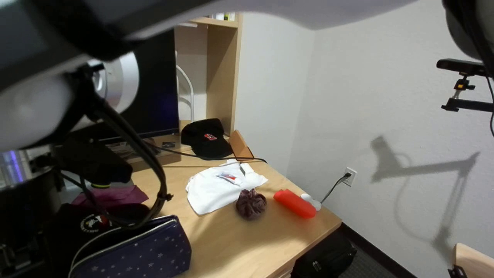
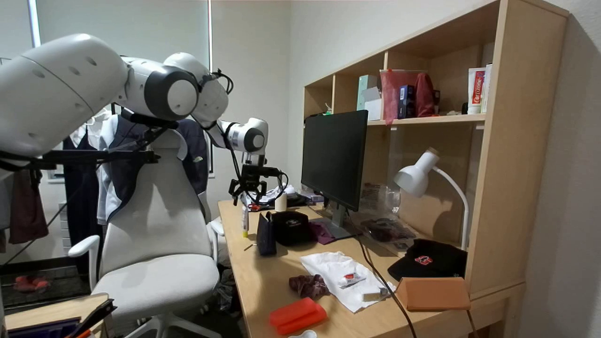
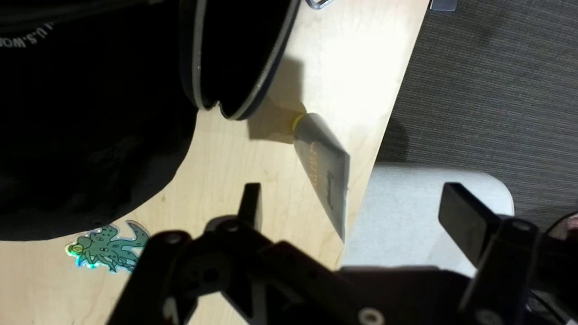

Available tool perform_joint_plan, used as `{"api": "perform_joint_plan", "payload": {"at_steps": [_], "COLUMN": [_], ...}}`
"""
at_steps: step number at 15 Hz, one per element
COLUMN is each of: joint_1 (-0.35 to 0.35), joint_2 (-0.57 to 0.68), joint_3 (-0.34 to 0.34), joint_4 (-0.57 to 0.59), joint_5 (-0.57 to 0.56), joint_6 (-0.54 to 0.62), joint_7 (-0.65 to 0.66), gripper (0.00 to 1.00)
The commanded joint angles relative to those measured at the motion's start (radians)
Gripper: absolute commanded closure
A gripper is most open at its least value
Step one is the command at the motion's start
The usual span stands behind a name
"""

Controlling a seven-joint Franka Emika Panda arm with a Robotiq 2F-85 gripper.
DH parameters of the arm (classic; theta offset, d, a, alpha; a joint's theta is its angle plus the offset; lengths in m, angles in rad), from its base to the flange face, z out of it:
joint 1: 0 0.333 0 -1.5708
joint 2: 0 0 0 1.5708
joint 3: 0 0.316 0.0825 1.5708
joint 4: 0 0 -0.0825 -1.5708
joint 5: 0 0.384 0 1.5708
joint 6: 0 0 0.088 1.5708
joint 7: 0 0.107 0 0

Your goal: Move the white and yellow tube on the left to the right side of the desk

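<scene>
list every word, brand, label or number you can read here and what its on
"U.S.WO", cut off by the frame edge: black cap in the wrist view
"Cortizone", sideways and slightly blurred: shelf tube
Too blurred to read: orange and dark print on the white and yellow tube
Too small to read: print on the small tube and blue box, emblem on the red-marked cap
No numbers are legible

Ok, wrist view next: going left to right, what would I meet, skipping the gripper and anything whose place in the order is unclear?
Black cap → open dark pouch → white and yellow tube → light grey chair seat.
</scene>
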Motion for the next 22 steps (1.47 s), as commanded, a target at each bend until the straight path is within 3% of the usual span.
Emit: {"api": "perform_joint_plan", "payload": {"at_steps": [1,3,4,6,15,19,22], "joint_1": [0.010,0.010,0.010,0.011,0.012,0.001,-0.003], "joint_2": [0.029,0.032,0.032,0.034,0.038,-0.001,-0.026], "joint_3": [-0.002,-0.002,-0.002,-0.002,-0.002,-0.003,-0.008], "joint_4": [0.043,0.044,0.042,0.045,0.052,0.015,-0.003], "joint_5": [0.003,0.003,0.002,0.001,0.005,0.014,0.015], "joint_6": [-0.029,-0.028,-0.027,-0.030,-0.032,-0.028,-0.027], "joint_7": [0.014,0.015,0.015,0.015,0.020,0.051,0.104], "gripper": [0.00,0.00,0.25,0.32,0.91,0.96,0.91]}}
